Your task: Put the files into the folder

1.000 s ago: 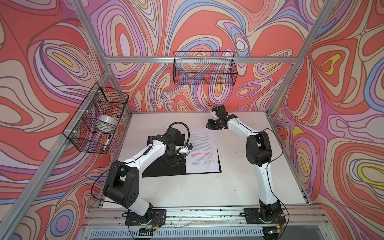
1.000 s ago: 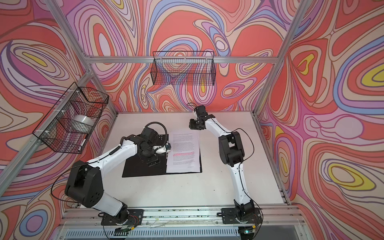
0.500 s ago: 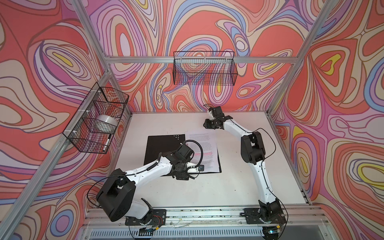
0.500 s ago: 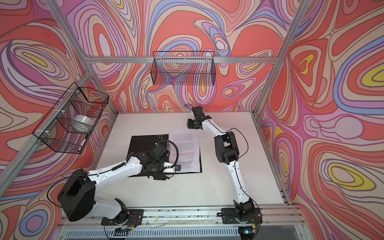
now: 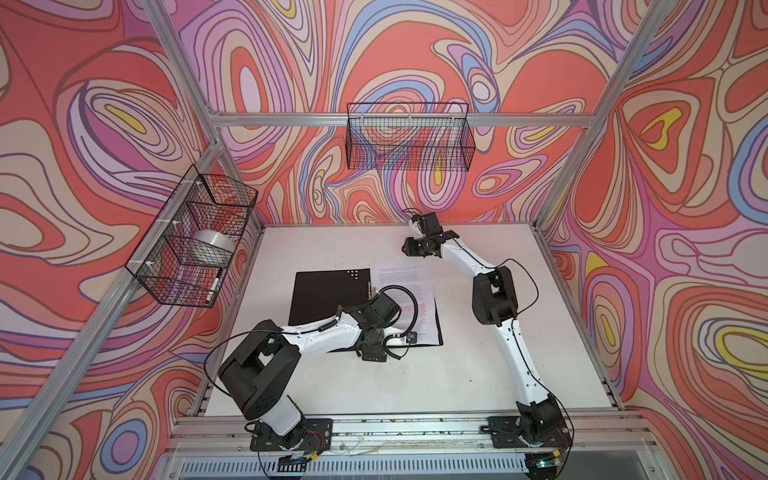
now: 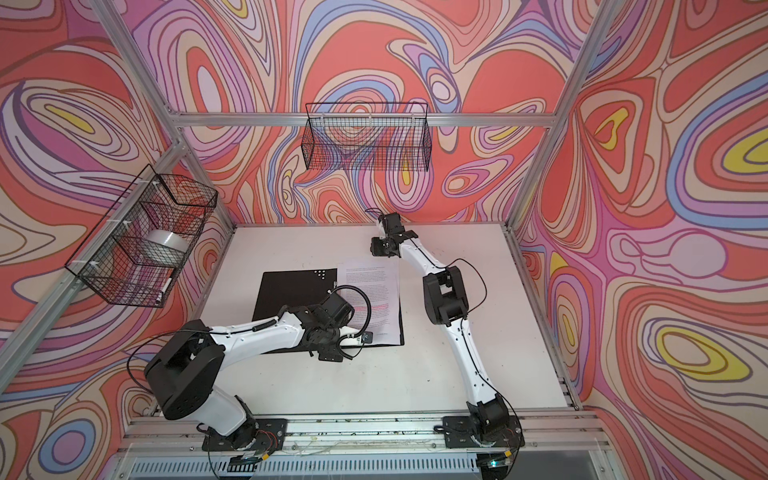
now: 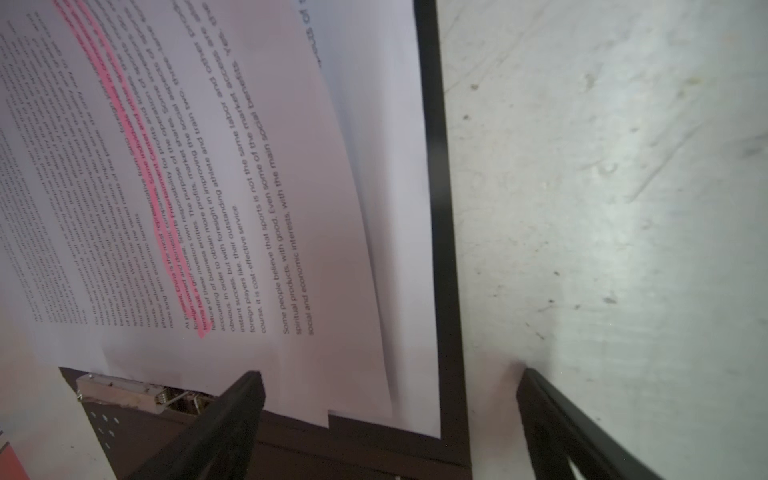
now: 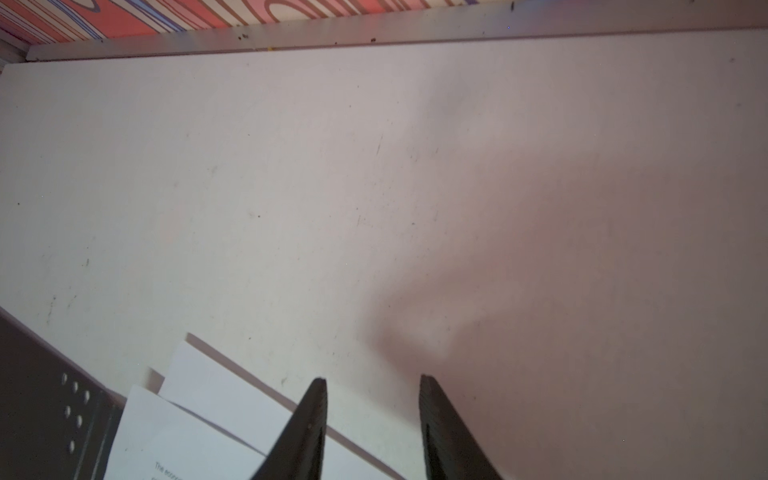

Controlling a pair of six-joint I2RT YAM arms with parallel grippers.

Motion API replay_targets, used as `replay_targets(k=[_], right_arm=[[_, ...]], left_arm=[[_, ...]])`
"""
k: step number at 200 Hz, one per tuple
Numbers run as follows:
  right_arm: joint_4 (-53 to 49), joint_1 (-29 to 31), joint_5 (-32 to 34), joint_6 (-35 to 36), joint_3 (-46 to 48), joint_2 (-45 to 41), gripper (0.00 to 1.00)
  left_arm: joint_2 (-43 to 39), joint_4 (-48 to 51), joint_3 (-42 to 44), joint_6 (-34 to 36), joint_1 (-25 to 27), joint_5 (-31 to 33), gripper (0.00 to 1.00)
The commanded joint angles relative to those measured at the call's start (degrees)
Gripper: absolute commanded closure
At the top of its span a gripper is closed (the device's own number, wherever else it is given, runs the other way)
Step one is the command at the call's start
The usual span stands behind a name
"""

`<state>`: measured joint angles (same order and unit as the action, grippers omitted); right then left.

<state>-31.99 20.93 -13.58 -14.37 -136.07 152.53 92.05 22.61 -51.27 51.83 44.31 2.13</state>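
Note:
The folder (image 5: 328, 297) lies open and flat on the table, black inside up, in both top views. The files (image 5: 405, 286), white printed sheets with a pink highlighted band, rest on its right half, fanned a little and overhanging the far edge. My left gripper (image 5: 376, 353) is at the folder's near edge by the spine. In the left wrist view its jaws (image 7: 390, 374) stand wide open with nothing held; the files' corner and the folder's black rim (image 7: 436, 249) lie between them. My right gripper (image 5: 411, 247) hovers open beyond the files' far corner (image 8: 216, 399), holding nothing.
The folder's metal spine clip (image 7: 120, 392) shows beside the left fingertip. A wire basket (image 5: 195, 245) on the left wall holds a tape roll (image 5: 214, 245) and a marker. Another wire basket (image 5: 409, 141) hangs on the back wall. White table (image 5: 478, 374) surrounds the folder.
My left gripper has come away from the files at the spine, moved to the folder's near edge and opened wider. The right gripper has shifted slightly left at the far edge.

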Motion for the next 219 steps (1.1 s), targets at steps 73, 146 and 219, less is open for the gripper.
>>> replay_targets(k=[73,146,219], right_arm=[[-7.79,0.35,-5.62,1.29,-6.31,5.67,0.61],[-16.43,1.13,-9.76,6.69,-7.61,5.72,0.61],[-18.68,1.58,-11.46,10.06,-3.72,2.50,0.65]], left_arm=[[1.99,-7.19,0.55,-0.25,0.33,4.28,0.05],[2.08,-7.14,1.34,-1.57,0.33,5.44,0.06],[2.15,-7.12,1.31,-2.15,0.35,5.95,0.06]])
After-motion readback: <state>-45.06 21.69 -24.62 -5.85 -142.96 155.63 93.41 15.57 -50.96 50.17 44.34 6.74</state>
